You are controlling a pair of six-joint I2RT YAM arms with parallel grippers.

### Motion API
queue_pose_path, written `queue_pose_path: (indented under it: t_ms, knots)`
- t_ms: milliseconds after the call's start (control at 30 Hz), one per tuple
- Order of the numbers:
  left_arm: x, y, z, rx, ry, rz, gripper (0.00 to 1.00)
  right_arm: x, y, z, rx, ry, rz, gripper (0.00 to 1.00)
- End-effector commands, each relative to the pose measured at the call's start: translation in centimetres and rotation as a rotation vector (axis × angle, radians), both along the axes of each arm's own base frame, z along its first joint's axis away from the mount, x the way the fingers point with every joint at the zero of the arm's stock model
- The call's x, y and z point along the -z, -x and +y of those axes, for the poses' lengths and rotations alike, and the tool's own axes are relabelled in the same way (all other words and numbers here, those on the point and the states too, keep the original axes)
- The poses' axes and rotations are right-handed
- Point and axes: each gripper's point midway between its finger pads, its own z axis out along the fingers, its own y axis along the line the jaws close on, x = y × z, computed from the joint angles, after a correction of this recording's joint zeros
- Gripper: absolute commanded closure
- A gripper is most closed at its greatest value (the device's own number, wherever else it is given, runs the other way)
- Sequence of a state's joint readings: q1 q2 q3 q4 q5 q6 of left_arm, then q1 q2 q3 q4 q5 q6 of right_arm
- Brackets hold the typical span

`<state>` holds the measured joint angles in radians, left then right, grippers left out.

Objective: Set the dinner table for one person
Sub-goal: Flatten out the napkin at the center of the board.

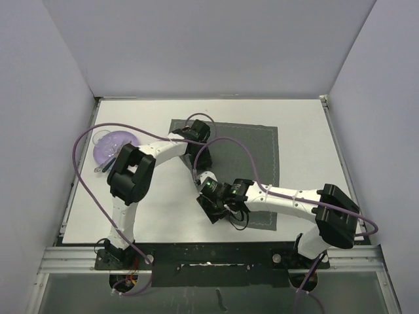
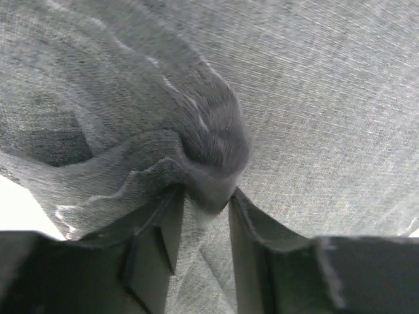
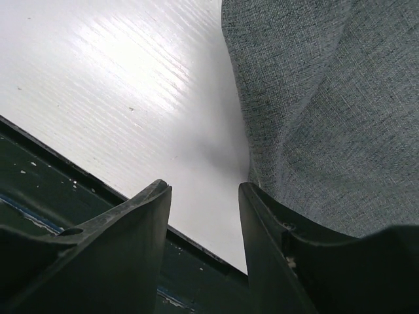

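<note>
My left fingers [image 2: 157, 239] stand slightly apart around a puckered ridge of placemat [image 2: 314, 98]; whether they grip it, I cannot tell. My right fingers [image 3: 134, 229] are apart and empty, at its edge above the tabletop [image 3: 131, 98]. I'd flatten that ridge.

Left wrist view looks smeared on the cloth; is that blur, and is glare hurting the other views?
Left wrist: the bunched fold of the placemat at the left gripper is motion-smeared, weave around it sharper. Right wrist: bright glare on the white tabletop, placemat weave crisp. Top external: even light, soft shadows, no glare.
</note>
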<state>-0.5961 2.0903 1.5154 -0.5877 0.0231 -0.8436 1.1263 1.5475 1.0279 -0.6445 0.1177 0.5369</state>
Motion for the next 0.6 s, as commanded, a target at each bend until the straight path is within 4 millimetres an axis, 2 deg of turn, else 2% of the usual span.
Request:
queue_pose_path:
  t_ms: [0, 33, 67, 100, 267, 333, 567]
  knots:
    - [0.5, 0.6, 0.1, 0.027, -0.037, 0.019, 0.45, -2.0, -1.0, 0.5, 0.016, -0.050, -0.057, 0.54]
    - [0.2, 0.7, 0.5, 0.023, -0.052, 0.012, 0.23, -2.0, -1.0, 0.5, 0.016, -0.051, -0.058, 0.55]
    - [-0.2, 0.7, 0.8, 0.021, -0.061, 0.000, 0.11, -2.0, -1.0, 0.4, 0.018, -0.050, -0.059, 0.55]
    - [-0.7, 0.7, 1.0, 0.020, -0.063, -0.013, 0.05, -2.0, -1.0, 0.5, 0.020, -0.051, -0.058, 0.56]
    - [-4.2, 0.4, 2.4, -0.010, -0.068, -0.127, 0.02, -2.3, -0.8, 0.9, 0.015, -0.060, -0.060, 0.59]
    - [-6.5, -0.1, 2.4, -0.013, -0.037, -0.204, 0.02, -2.6, -0.8, 1.0, 0.011, -0.059, -0.065, 0.60]
    - [-14.4, -3.5, 0.1, 0.102, 0.129, -0.518, 0.02, -3.5, -0.5, 1.1, 0.004, -0.052, -0.079, 0.61]
